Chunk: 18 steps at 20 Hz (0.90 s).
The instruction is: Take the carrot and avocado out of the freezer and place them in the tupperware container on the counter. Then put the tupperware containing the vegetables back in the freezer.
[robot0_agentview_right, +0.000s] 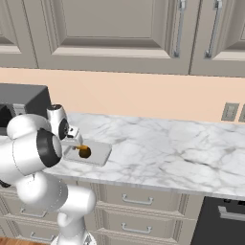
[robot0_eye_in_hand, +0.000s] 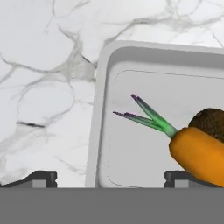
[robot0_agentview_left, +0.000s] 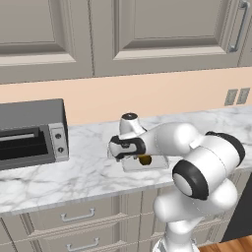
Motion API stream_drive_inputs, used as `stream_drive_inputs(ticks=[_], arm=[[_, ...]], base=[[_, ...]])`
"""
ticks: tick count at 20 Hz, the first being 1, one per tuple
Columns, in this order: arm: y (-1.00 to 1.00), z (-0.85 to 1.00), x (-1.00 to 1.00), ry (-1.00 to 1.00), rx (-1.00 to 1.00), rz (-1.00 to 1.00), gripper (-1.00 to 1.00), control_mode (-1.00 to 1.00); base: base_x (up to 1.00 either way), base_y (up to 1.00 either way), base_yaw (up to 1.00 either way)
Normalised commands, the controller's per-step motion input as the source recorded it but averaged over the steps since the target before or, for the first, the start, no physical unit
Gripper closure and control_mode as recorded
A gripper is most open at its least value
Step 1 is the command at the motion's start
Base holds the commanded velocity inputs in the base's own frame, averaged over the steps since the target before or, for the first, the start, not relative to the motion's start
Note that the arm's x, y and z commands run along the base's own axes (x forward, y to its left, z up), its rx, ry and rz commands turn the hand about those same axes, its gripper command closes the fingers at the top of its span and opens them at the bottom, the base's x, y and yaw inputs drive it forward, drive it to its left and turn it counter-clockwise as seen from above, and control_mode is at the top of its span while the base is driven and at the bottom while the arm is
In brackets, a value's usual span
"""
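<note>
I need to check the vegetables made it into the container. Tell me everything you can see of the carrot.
The carrot is bright orange and smooth, with a spray of thin green leaves that turn purple at the tips. It lies flat inside the pale tupperware container on the marble counter, leaves pointing toward the edge of the tray. Its body rests against the dark avocado beside it. No gripper part touches it.
</note>
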Motion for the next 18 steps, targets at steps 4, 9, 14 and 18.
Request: stream_drive_inputs(ticks=[4, 9, 14, 18], arm=[[0.0, -0.32, -0.08, 0.0, 0.02, -0.17, -1.0, -1.0], [0.0, -0.47, 0.05, 0.0, 0.02, -0.2, -1.0, -1.0], [-0.02, -0.55, 0.12, 0.0, 0.0, -0.14, -1.0, -1.0], [-0.21, -0.54, 0.0, 0.0, 0.0, -0.07, -1.0, -1.0]], base=[[0.0, 0.0, 0.0], [0.0, 0.0, 0.0], [0.0, 0.0, 0.0], [0.0, 0.0, 0.0]])
